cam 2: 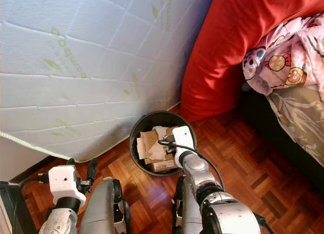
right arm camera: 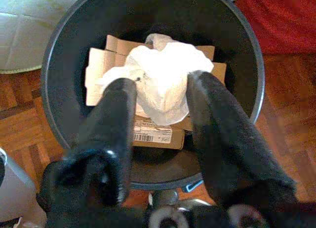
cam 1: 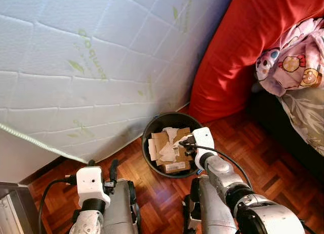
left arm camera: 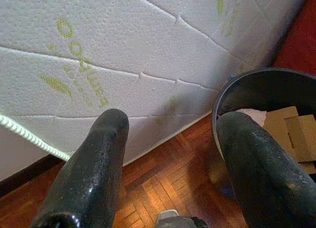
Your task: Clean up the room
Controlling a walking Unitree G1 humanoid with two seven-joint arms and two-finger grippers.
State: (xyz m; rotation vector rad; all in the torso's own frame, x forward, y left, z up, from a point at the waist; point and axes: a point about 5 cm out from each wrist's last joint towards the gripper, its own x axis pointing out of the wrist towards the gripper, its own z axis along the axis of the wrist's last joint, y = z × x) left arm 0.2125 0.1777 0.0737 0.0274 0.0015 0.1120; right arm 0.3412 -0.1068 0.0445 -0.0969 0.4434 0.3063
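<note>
My right fingers point(right arm camera: 116, 119) stood apart over the bin point(cam 1: 150, 128), with a white crumpled paper point(right arm camera: 163, 82) between them; I could not tell if they touched it. Cardboard point(right arm camera: 96, 72) lay under it in the bin. My left fingers point(left arm camera: 94, 169) were spread, holding nothing, low over the floor point(cam 1: 263, 158) beside the mattress point(cam 1: 101, 56).

Glossy wood parquet floor point(cam 1: 263, 158), quilted white cloth mattress point(cam 1: 101, 56), matt black bin point(right arm camera: 64, 50) holding brown cardboard point(right arm camera: 98, 70) and crumpled paper point(right arm camera: 163, 80)
</note>
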